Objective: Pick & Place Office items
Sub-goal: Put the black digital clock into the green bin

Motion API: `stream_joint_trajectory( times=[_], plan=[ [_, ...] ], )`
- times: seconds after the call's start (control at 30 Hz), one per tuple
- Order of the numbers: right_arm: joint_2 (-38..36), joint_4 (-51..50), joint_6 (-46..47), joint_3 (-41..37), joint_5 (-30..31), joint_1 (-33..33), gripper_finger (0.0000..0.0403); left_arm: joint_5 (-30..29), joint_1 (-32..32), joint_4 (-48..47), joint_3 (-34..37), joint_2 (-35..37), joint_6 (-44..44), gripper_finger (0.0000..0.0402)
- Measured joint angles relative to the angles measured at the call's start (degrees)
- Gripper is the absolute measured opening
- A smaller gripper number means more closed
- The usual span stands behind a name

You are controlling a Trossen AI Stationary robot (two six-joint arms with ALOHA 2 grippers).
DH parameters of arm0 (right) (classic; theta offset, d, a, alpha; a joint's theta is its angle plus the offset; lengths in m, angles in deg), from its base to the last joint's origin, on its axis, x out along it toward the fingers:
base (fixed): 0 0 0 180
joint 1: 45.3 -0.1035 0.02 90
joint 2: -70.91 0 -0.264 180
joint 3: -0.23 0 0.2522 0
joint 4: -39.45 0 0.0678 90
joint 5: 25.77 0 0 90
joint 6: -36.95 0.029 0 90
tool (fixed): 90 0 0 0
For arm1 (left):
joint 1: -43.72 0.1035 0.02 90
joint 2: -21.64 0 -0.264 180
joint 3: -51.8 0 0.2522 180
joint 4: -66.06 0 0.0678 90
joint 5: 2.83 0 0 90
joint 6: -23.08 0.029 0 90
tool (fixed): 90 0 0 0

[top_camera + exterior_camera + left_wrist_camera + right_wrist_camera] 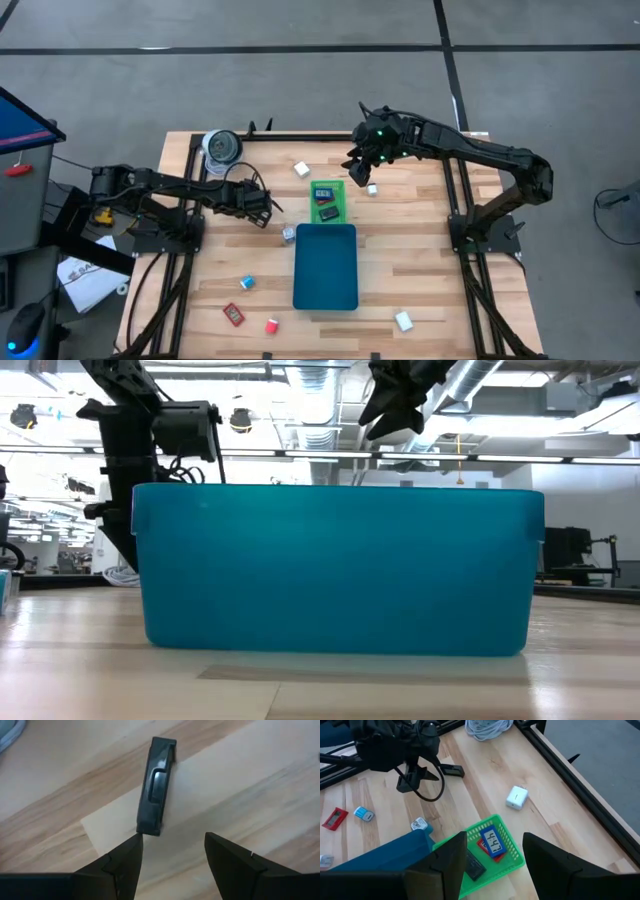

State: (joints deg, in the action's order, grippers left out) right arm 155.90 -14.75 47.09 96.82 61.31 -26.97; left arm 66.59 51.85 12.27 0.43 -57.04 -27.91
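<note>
My left gripper [264, 206] [172, 837] is open and low over the table, left of the green tray. A slim black clip-like piece [157, 785] [451, 770] lies flat on the wood just beyond its fingertips, apart from them. My right gripper [362, 166] [495, 837] [395, 402] is open and empty, raised above the far right corner of the small green tray [328, 201] [512, 851]. That tray holds a blue-and-white piece [491, 843], a red one and a black one [474, 868]. A white block [372, 188] [517, 797] lies on the table beside it.
The large teal tray [326, 266] [335, 565] sits just nearer than the green tray. Loose pieces lie around: white [301, 170], silvery [288, 234], blue [246, 283], red [234, 314] [271, 326], white [403, 321]. A cable coil [221, 148] rests at the far left.
</note>
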Motion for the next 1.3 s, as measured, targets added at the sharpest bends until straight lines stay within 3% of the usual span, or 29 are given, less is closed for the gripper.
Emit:
stream_joint_trajectory(
  times=[0.43,0.97,1.3],
  plan=[
    [0.0,-0.69,1.15,0.0,0.0,0.0,0.0182,2.54,2.62,2.87,1.38,0.59,3.87,0.0206],
    [0.0,-0.7,1.48,0.04,0.0,0.04,0.0182,-1.34,7.65,5.66,1.38,2.03,10.1,0.0241],
    [0.0,-0.72,1.5,0.04,0.0,0.07,0.0182,3.06,10.35,8.11,1.38,2.03,14.9,0.0222]
  ],
)
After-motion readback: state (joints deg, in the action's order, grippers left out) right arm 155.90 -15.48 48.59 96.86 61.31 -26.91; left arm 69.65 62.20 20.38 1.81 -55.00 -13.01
